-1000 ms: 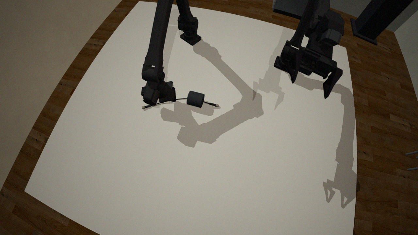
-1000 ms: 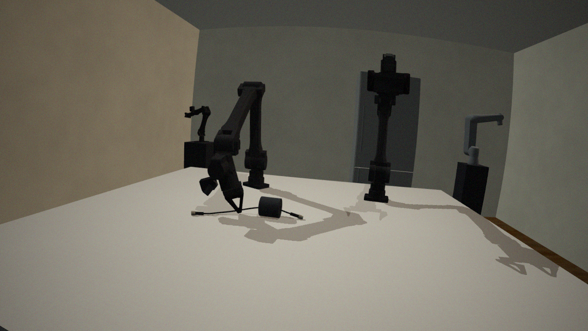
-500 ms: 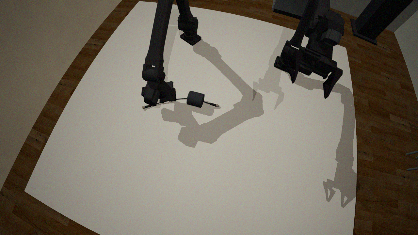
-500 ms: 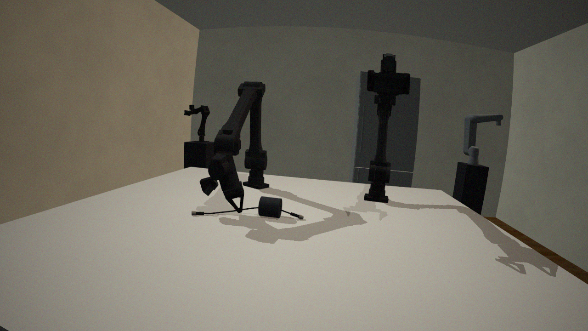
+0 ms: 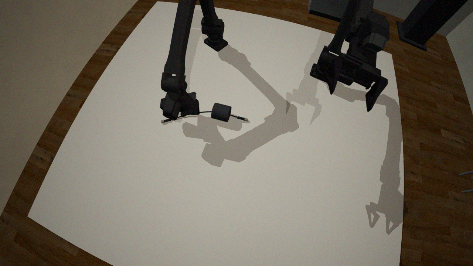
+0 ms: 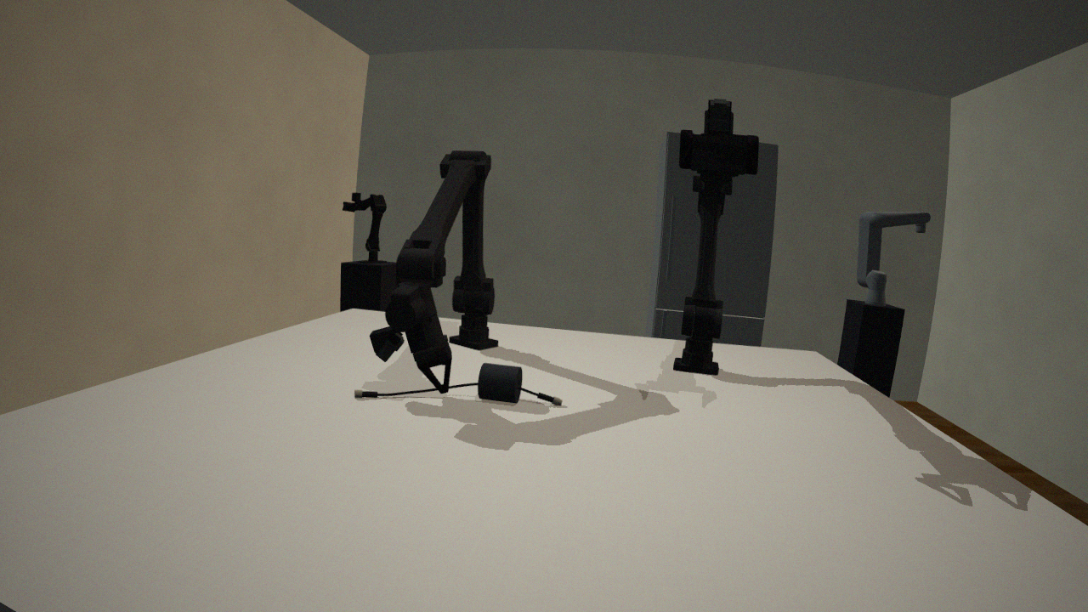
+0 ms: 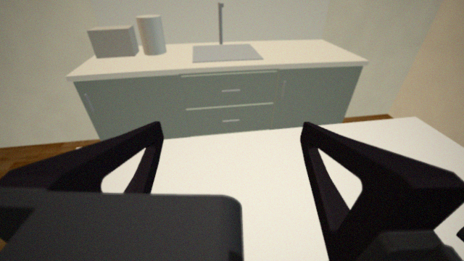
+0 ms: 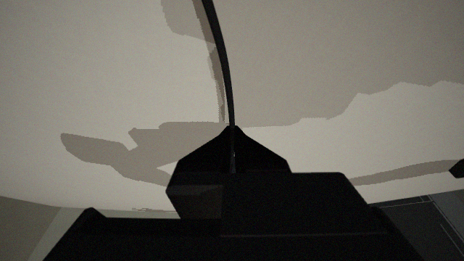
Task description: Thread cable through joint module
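Running through the joint module (image 5: 221, 112) (image 6: 500, 382), left of center in the top view, my cable (image 5: 204, 112) (image 6: 461, 385) (image 8: 224, 58) pokes out both ends. Right gripper (image 6: 444, 390) (image 8: 232, 127) has it pinched; left gripper (image 5: 350, 101) (image 7: 232, 130), upper right there, is spread wide.

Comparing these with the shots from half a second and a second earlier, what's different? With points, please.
No clear change; nothing was grasped or released. The right black gripper (image 5: 192, 109) (image 6: 444, 391) (image 8: 233, 127) still pinches the thin black cable (image 5: 205, 112) (image 6: 462, 385) (image 8: 225, 69); the dark grey cylindrical joint module (image 5: 221, 112) (image 6: 500, 382) stayed put.
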Robot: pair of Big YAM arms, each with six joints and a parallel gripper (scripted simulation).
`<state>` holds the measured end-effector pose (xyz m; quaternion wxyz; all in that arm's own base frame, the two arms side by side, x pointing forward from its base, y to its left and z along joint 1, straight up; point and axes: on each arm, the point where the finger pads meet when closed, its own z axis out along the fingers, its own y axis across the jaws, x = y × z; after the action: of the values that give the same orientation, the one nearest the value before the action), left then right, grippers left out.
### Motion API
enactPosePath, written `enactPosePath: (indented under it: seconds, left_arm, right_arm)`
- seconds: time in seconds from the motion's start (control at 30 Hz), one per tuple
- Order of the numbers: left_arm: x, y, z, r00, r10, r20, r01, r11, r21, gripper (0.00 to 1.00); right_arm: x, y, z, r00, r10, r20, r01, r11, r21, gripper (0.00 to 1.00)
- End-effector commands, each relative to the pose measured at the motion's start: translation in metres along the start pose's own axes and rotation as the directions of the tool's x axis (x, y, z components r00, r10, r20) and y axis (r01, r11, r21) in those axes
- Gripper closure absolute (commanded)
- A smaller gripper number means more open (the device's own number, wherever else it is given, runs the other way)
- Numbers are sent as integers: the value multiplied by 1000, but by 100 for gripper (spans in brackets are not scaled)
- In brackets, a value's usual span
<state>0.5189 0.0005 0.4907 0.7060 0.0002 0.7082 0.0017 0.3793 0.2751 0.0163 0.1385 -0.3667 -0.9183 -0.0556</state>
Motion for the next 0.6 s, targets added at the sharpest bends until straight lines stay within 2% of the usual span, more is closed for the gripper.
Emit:
enactPosePath:
  seconds: [0.0,0.1,0.3,0.33,0.57]
  left_arm:
    - [-30,4,2,999,10,49,-9,1000,-8,4]
    - [-30,4,2,999,10,49,-9,1000,-8,4]
    - [-30,4,2,999,10,49,-9,1000,-8,4]
    - [-30,4,2,999,10,49,-9,1000,-8,4]
    - [-30,4,2,999,10,49,-9,1000,-8,4]
  right_arm:
    - [9,15,-15,1000,-10,11,10,999,-45,100]
    - [14,3,-7,1000,-3,3,3,1000,-19,100]
    - [15,12,-13,1000,-4,8,4,999,-38,100]
    - [18,4,-6,1000,-4,3,4,1000,-23,100]
    - [25,7,-8,1000,-6,4,6,1000,-30,100]
